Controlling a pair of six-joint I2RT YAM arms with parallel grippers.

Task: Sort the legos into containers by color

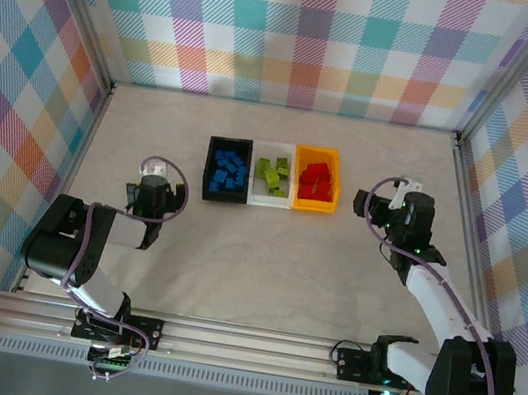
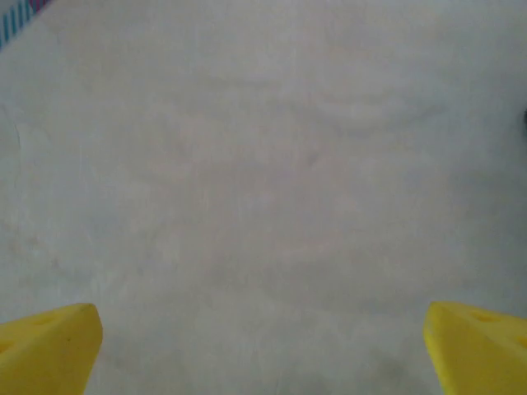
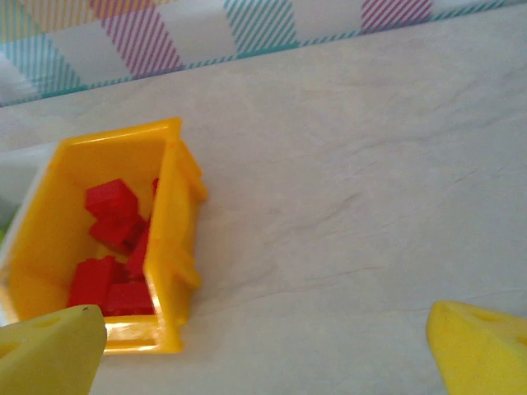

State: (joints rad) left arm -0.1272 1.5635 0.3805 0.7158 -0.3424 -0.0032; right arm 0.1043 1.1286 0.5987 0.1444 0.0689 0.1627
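top view center: blue legos in black bin, green legos in white bin, red legos in orange bin; sorting looks done. left gripper, right gripper wide, empty.

I see three open-topped containers joined in a row, upright, past the middle of the table. The black bin on the left holds the blue legos. The white bin in the middle holds the lime green legos. The orange bin on the right holds the red legos. From my right wrist, the red bricks lie heaped and tilted against one another.
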